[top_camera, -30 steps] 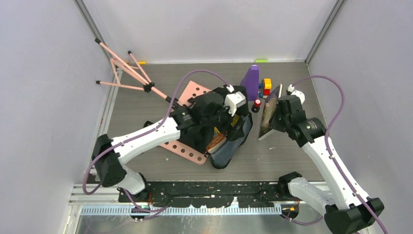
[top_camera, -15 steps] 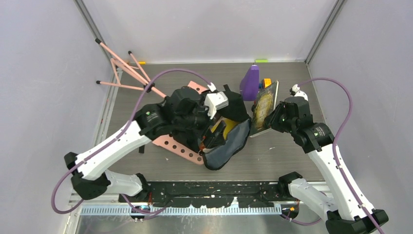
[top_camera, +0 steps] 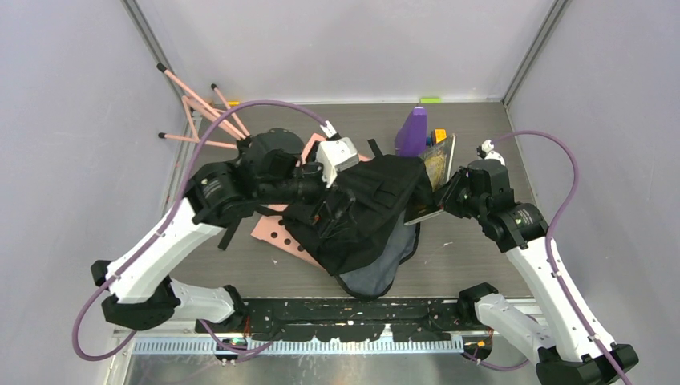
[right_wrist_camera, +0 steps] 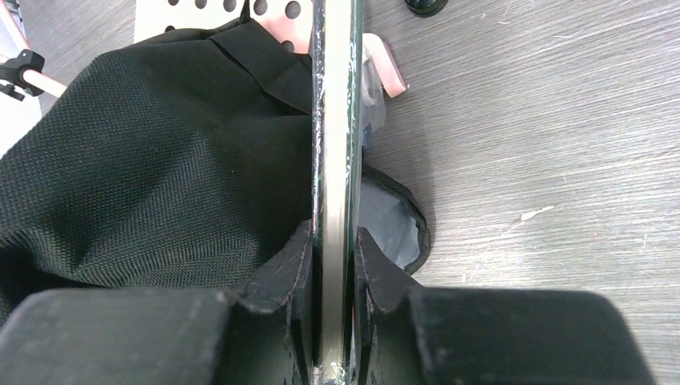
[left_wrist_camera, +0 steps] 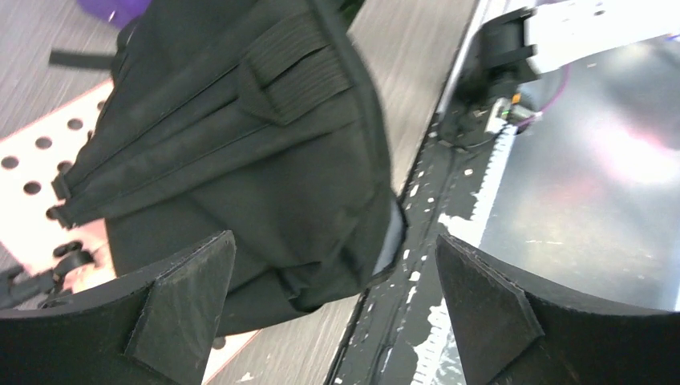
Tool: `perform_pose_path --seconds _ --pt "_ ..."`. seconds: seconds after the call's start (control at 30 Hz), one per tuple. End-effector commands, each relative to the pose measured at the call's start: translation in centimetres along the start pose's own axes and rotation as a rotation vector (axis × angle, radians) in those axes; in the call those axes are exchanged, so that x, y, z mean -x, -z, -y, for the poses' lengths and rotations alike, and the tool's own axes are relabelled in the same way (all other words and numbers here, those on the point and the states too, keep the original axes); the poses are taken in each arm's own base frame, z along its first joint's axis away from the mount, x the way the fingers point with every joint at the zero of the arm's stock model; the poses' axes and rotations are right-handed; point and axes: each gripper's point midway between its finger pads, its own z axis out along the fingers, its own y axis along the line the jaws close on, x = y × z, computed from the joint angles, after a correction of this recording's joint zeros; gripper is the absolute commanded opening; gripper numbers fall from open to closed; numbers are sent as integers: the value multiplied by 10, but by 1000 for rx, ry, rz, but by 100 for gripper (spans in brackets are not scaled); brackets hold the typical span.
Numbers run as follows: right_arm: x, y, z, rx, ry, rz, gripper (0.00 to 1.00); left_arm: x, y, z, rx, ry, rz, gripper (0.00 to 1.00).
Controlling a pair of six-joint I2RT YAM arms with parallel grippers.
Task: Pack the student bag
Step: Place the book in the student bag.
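The student bag (top_camera: 365, 212) lies slumped over the right part of the pink perforated board (top_camera: 277, 233) and spills past the board's near edge. The left gripper (left_wrist_camera: 333, 241) hangs above the bag, near the board's right side, with its jaws spread wide and nothing between them. The right gripper (right_wrist_camera: 335, 241), beyond the bag from the board, is clamped on a thin flat book (right_wrist_camera: 335, 120), which it holds on edge just beside the bag.
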Motion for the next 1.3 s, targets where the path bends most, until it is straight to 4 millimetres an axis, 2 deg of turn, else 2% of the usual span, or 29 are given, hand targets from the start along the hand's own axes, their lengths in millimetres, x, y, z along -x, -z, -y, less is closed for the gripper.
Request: perform_pose_path --seconds 0.0,0.17,0.33,0.5,0.6,0.8,0.83,0.87,0.97,1.03,1.07,1.17,1.2,1.23,1.27 --pt "40 15 -46 197 -57 145 1 -18 -13 -34 153 -27 -68 100" --pt "44 19 -44 183 -65 171 1 -12 -37 -29 121 3 17 100" --pt "45 22 -41 169 -67 175 1 -16 -69 -24 108 65 37 100" --pt "46 25 -40 166 -64 179 1 -18 -96 -27 228 -10 32 100" --pt "47 30 -39 160 -55 182 1 -26 -110 -35 311 -63 -20 100" --pt "52 41 -36 142 -23 199 1 -48 -141 -33 285 -38 -128 100" --pt "52 42 -35 137 -18 197 1 -51 -146 -30 269 -36 -140 97" --pt "54 45 -35 136 -10 205 1 -53 -150 -27 248 -37 -150 84" --pt "55 52 -31 119 14 203 1 -44 -155 -24 229 -46 -132 29" --pt "56 62 -30 110 39 197 0 -25 -149 -26 238 -75 -87 6" --pt "58 71 -30 105 56 195 0 -14 -144 -27 248 -86 -61 0" --pt "62 95 -29 99 103 191 1 22 -123 -32 249 -90 14 0" --pt "54 99 -23 77 116 155 1 32 -117 -35 243 -80 34 0" --pt "57 109 -24 83 127 162 1 40 -110 -37 231 -74 53 0" --pt "51 114 -19 68 134 135 1 49 -103 -40 227 -69 72 0"
